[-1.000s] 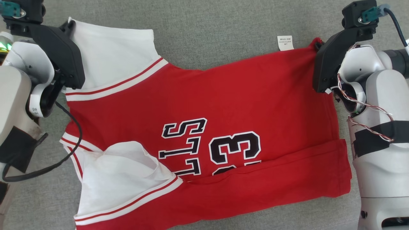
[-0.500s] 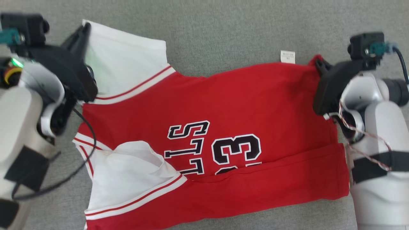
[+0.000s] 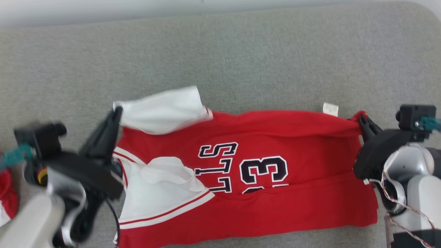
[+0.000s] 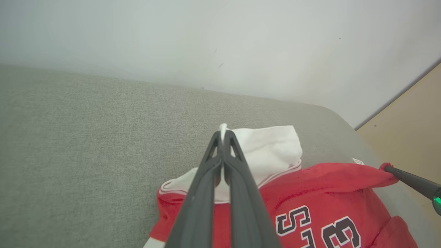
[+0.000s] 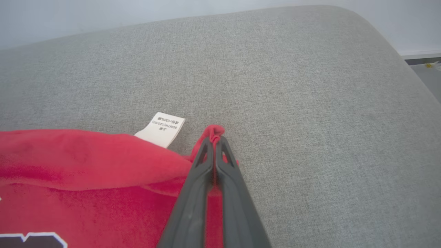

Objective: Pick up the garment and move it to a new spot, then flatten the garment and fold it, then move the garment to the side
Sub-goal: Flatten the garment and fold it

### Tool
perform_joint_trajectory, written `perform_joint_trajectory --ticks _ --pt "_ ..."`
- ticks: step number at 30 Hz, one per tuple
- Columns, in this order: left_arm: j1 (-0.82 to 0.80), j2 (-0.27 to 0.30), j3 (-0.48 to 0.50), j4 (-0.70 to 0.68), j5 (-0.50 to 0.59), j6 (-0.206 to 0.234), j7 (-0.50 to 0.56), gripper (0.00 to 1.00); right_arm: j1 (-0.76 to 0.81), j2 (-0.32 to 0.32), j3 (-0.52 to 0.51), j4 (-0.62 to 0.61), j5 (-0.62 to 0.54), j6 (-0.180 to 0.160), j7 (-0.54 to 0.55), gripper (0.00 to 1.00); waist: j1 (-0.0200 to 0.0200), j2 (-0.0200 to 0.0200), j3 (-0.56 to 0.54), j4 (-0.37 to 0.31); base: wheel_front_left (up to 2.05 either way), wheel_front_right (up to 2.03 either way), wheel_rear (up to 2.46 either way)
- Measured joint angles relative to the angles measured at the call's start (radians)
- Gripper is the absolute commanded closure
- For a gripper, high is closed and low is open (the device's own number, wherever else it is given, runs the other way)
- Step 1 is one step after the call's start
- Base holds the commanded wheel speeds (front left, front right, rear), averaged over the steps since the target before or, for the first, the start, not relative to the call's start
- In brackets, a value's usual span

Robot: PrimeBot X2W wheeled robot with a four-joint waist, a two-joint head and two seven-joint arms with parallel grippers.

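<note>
Left claw: clamped on the white sleeve.
Right claw: clamped on the red hem corner.
Jersey: stretched between them, far edge raised off the surface, probably for folding.

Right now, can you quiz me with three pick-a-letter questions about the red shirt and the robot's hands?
1. Where is the little white label?
A) on the black number
B) at the garment's red edge, near the right gripper
C) tucked inside the collar

2. What colour is the cloth that the left gripper pinches?
A) white
B) red
C) black

3. How is the right gripper?
A) wide open
B) shut on the garment's red corner
C) shut on nothing

Answers:
1 B: the label pokes out from the red edge close to that gripper.
2 A: white cloth sticks out between its tips in the left wrist view.
3 B: red cloth bunches at its closed tips.
</note>
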Motion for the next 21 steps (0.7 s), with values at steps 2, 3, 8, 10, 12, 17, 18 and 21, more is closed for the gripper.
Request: perform_joint_trajectory --ticks 2,3,8,10,12,17,18,21 --pt "0.074 0.004 0.005 -0.057 -0.004 0.024 -0.019 1.00 0.035 0.004 -0.005 -0.021 -0.001 0.000 -0.022 1.00 0.0000 0.0000 -0.019 0.009 0.00 0.00 0.00" --pt "0.105 0.003 0.007 -0.082 -0.007 0.033 -0.032 1.00 0.048 0.003 -0.007 -0.028 -0.002 0.000 -0.036 1.00 -0.0001 -0.0001 -0.027 0.014 0.00 0.00 0.00" --pt "0.234 -0.016 0.001 -0.160 -0.027 0.068 -0.067 1.00 0.119 0.016 -0.034 -0.039 -0.007 0.000 -0.092 1.00 -0.0001 0.0000 -0.060 0.044 0.00 0.00 0.00" --pt "0.275 -0.024 -0.003 -0.176 -0.037 0.082 -0.075 1.00 0.151 0.021 -0.042 -0.040 -0.007 0.000 -0.093 1.00 -0.0001 -0.0001 -0.071 0.057 0.00 0.00 0.00" --pt "0.309 -0.030 -0.007 -0.184 -0.043 0.086 -0.080 1.00 0.173 0.024 -0.051 -0.052 -0.007 0.000 -0.096 1.00 -0.0001 -0.0001 -0.082 0.068 0.00 0.00 0.00" --pt "0.394 -0.062 -0.031 -0.188 -0.081 0.095 -0.092 1.00 0.230 0.026 -0.068 -0.077 -0.030 0.000 -0.085 1.00 -0.0001 -0.0001 -0.115 0.084 0.00 0.00 0.00" --pt "0.409 -0.064 -0.033 -0.188 -0.086 0.100 -0.093 1.00 0.237 0.025 -0.069 -0.081 -0.035 0.000 -0.082 1.00 -0.0001 -0.0001 -0.119 0.084 0.00 0.00 0.00" --pt "0.449 -0.074 -0.041 -0.187 -0.098 0.105 -0.097 1.00 0.255 0.017 -0.066 -0.089 -0.042 0.000 -0.077 1.00 0.0000 -0.0001 -0.132 0.085 0.00 0.00 0.00"
